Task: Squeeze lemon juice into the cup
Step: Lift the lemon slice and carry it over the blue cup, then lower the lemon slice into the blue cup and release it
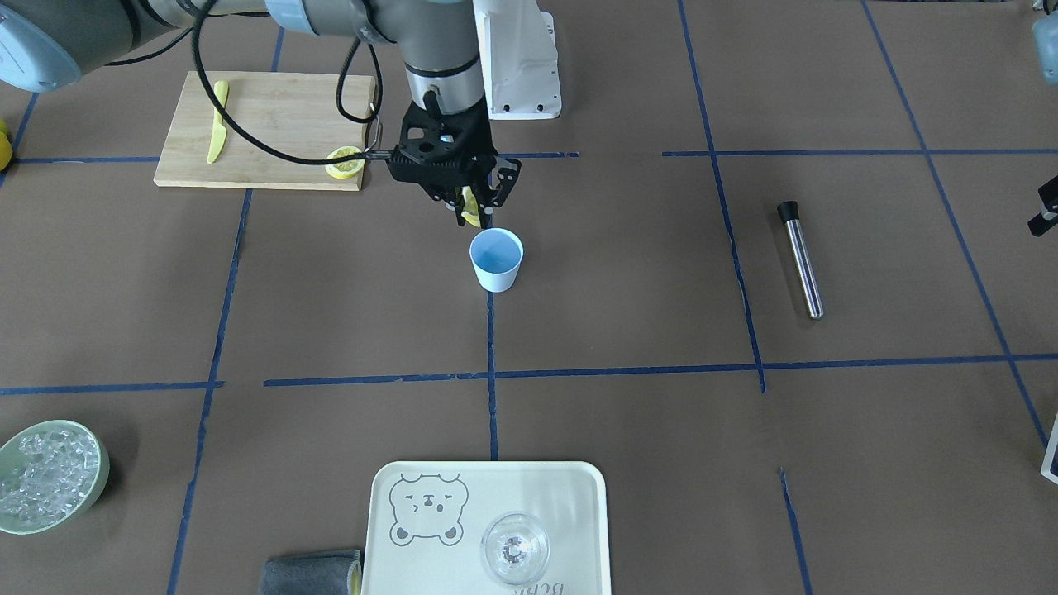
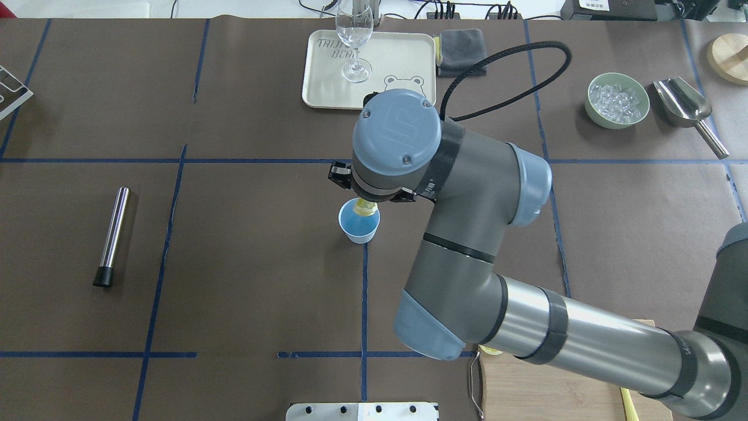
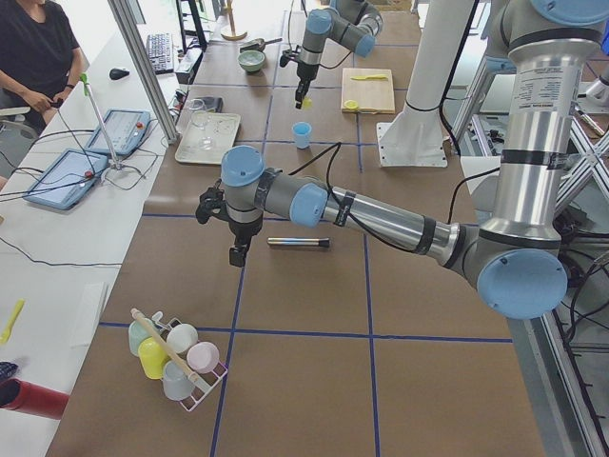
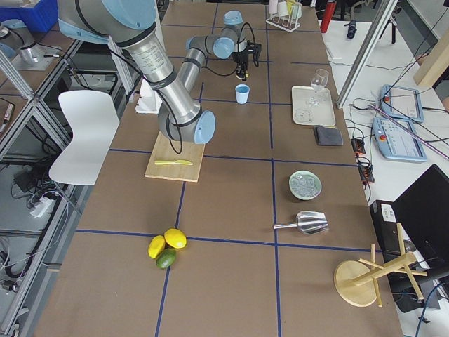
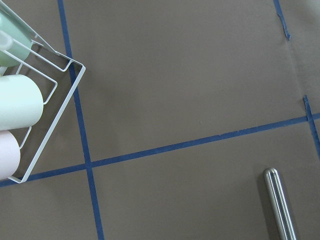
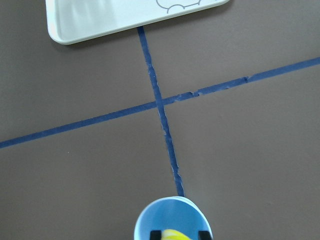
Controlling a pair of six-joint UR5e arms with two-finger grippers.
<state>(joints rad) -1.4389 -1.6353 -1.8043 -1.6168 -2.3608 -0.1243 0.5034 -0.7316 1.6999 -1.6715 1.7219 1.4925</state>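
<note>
My right gripper (image 1: 473, 213) is shut on the lemon (image 1: 469, 208), a small yellow slice. It holds the slice just above the robot-side rim of the pale blue cup (image 1: 496, 260). In the overhead view the lemon (image 2: 366, 207) sits over the cup's (image 2: 359, 221) far rim, and the wrist partly hides the fingers. The right wrist view shows the lemon (image 6: 172, 235) between two dark fingertips (image 6: 156, 234), over the cup's blue inside (image 6: 172, 220). My left gripper (image 3: 238, 255) hangs above the table near a metal rod. I cannot tell if it is open.
A bamboo cutting board (image 1: 264, 107) holds a yellow knife (image 1: 217, 132) and a second lemon slice (image 1: 344, 162). A metal rod (image 1: 800, 260) lies to one side. A tray (image 1: 570, 512) holds a clear glass (image 1: 514, 547). A green bowl of ice (image 1: 50, 475) and a wire cup rack (image 5: 30, 100) stand farther off.
</note>
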